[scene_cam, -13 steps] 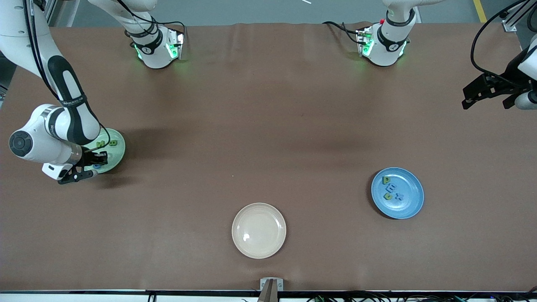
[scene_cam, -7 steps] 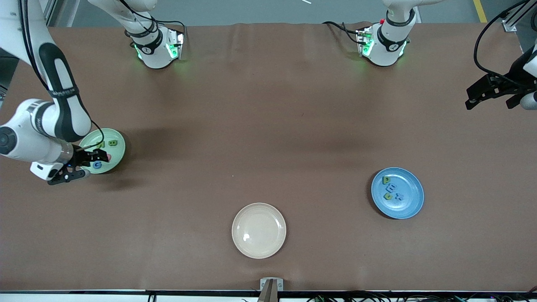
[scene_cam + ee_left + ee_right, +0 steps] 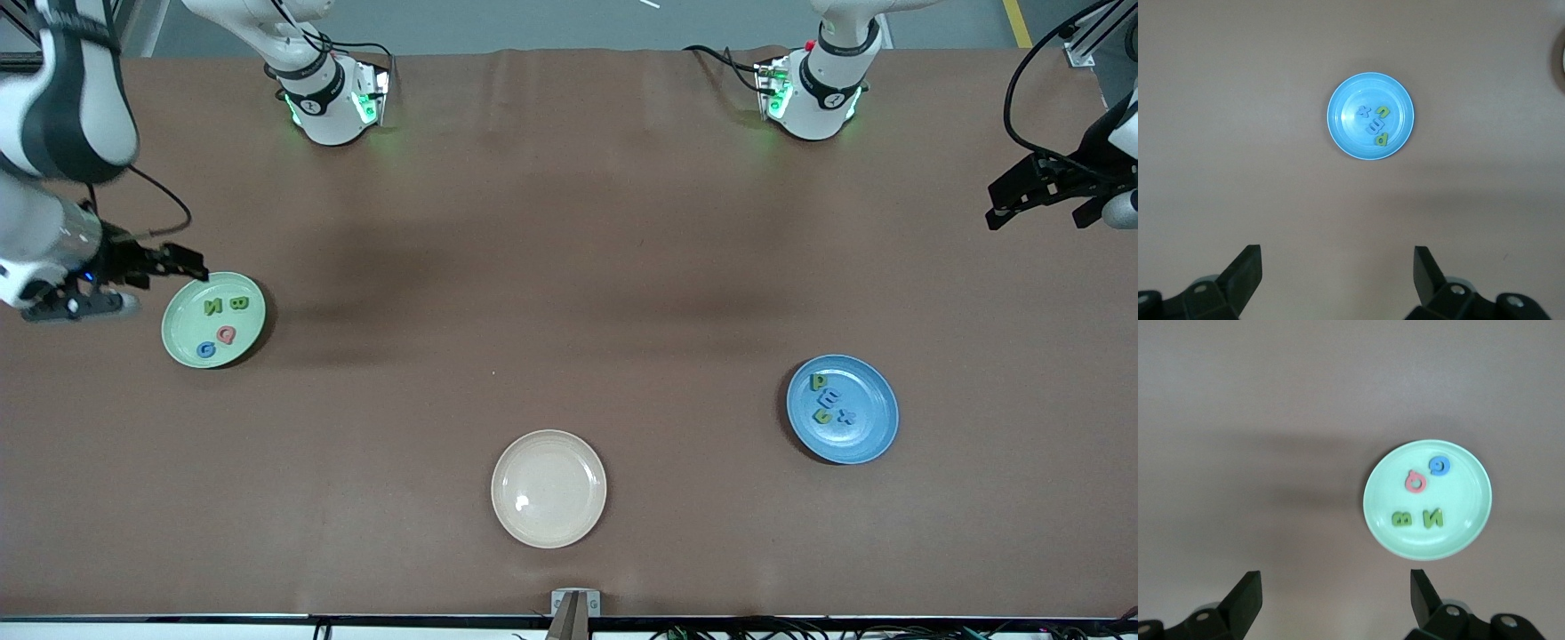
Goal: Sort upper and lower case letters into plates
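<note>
Mint-green plate (image 3: 213,320) held four letters, pink one (image 3: 227,335) newly dropped; the right gripper (image 3: 147,276) had lifted off it, jaws apart, empty. Left gripper (image 3: 1040,191) waited open.

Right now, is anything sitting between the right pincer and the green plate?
Nothing visible does. The right pincer hangs open over the table beside the green plate, with only bare tabletop between them; the plate's four letters lie inside it.

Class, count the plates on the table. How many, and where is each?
3: a glossy mint green plate at the right arm's end, a blue plate toward the left arm's end, and a cream-beige plate between them, nearest the front camera.
</note>
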Robot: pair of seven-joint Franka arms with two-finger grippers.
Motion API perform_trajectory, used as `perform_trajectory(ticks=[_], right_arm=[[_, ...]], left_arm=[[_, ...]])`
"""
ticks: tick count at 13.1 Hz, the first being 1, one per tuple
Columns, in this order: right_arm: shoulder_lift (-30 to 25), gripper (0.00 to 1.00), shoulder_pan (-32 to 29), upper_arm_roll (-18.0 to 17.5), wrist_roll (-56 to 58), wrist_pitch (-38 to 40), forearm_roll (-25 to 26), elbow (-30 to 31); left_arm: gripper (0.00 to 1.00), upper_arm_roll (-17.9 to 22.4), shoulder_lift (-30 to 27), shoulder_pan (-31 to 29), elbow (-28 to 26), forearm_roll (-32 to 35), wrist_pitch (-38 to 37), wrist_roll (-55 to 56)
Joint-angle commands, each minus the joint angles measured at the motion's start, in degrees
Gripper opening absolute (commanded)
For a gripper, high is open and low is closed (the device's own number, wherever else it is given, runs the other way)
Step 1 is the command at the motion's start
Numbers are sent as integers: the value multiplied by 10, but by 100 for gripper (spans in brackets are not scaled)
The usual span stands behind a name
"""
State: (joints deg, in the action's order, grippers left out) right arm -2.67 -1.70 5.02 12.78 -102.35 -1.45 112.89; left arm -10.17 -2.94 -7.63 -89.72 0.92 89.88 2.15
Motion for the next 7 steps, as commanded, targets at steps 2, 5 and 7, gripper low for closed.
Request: perform_trajectory(ticks=[2,5,7], right_arm=[[-28,98,14,0,-34,116,0,-88],[-30,98,42,0,-103,158,2,-127],[-30,98,51,-1,-139,160,1,-151]], left_arm=[[100,-8,1,2,4,-3,-8,0],[100,-18,-6,-3,7,-3,-21,-12],[100,-14,-11,-5,6,-4,-26,-13]])
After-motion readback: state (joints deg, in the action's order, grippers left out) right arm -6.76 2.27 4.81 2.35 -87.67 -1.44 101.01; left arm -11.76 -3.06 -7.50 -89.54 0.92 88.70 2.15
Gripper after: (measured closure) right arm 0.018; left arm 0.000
